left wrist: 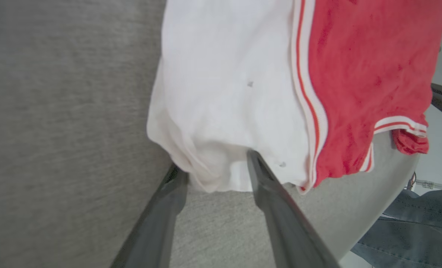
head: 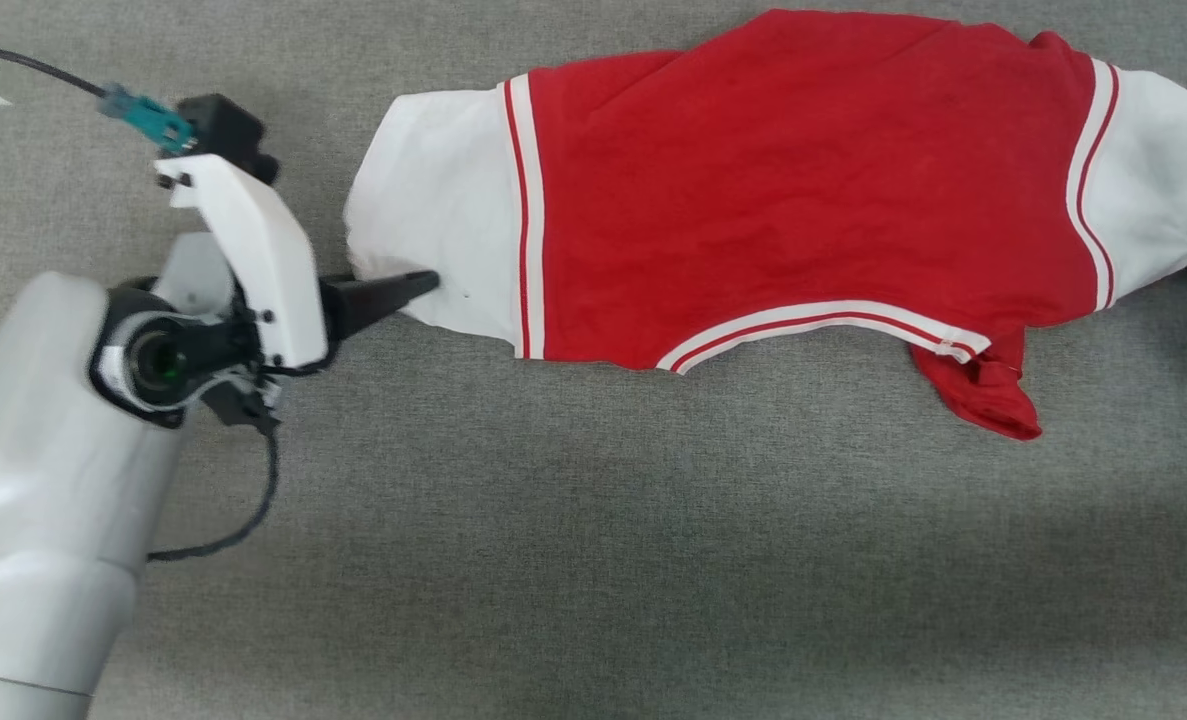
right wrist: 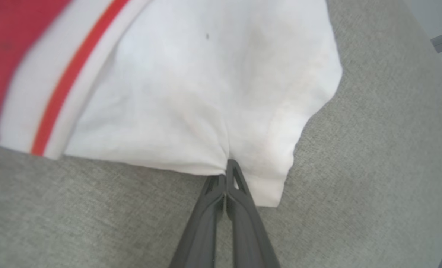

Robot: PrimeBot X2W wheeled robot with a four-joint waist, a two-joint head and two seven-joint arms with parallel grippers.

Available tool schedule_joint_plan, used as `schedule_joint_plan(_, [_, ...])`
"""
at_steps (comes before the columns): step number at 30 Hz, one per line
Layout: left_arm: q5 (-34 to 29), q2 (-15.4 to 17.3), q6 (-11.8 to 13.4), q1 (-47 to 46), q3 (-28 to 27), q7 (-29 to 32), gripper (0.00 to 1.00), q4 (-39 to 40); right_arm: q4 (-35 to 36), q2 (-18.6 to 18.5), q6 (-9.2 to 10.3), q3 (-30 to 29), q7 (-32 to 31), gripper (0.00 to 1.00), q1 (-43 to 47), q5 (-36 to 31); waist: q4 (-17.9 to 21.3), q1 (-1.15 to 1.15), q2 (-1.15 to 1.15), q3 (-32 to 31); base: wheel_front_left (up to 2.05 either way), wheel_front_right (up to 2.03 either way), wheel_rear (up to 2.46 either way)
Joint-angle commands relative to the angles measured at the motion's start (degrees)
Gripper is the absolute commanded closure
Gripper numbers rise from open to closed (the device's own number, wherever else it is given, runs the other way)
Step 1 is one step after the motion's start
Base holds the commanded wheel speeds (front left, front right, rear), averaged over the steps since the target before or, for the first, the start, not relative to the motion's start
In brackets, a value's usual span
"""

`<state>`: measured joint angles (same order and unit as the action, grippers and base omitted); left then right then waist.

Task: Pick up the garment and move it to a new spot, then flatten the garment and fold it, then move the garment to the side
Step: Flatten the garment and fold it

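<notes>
While the right jaws pinch the garment (head: 803, 200), the left jaws gape.

Pale grey forearm (head: 33, 480) is ending in a black ringed joint (head: 153, 362), a white angular bracket (head: 258, 270) is carrying small dark screws (head: 267, 316), a teal connector (head: 148, 117) is capping a black cable (head: 38, 68), and dark grey fingers (left wrist: 280, 216) are tapering to points.

A bench covered in grey woven fabric (head: 553, 560) carries one soft red T-shirt with white short sleeves and striped trim (head: 803, 190). The T-shirt lies spread sideways across the far part of the bench, with one white sleeve (head: 433, 220) at the left and the other sleeve (head: 1153, 170) at the right. Its striped collar band (head: 813, 322) runs along the near edge, beside a crumpled red corner (head: 983, 395).
</notes>
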<state>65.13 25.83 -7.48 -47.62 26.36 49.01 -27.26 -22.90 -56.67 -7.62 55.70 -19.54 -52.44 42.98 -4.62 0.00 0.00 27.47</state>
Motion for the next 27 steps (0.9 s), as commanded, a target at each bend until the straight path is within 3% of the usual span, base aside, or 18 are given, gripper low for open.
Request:
schedule_joint_plan(1, [0.9,-1.9,0.1,2.0,2.0,0.9,0.55,-0.4,-1.4,0.7,0.18,1.8,-0.3,1.0,1.5,0.4,0.1,0.0,0.0,-0.1,0.0,0.0,0.0])
schedule_joint_plan(3, [1.2,-1.9,0.1,2.2,2.2,-0.1,1.0,-0.2,-1.6,1.1,0.14,2.2,0.2,1.0,1.3,0.5,0.2,0.0,0.0,-0.4,0.0,0.0,0.0])
schedule_joint_plan(14, [2.3,0.1,0.1,2.8,2.3,-10.0,1.0,0.4,-2.5,2.4,0.14,-0.6,7.5,1.0,1.8,4.0,1.3,0.0,0.0,-3.7,0.0,0.0,0.0])
schedule_joint_plan(27, [5.9,3.1,0.1,5.2,0.5,-22.8,1.0,9.4,2.1,0.9,0.14,-9.1,15.2,1.0,4.4,9.0,2.7,0.0,0.0,-6.0,0.0,0.0,0.0])
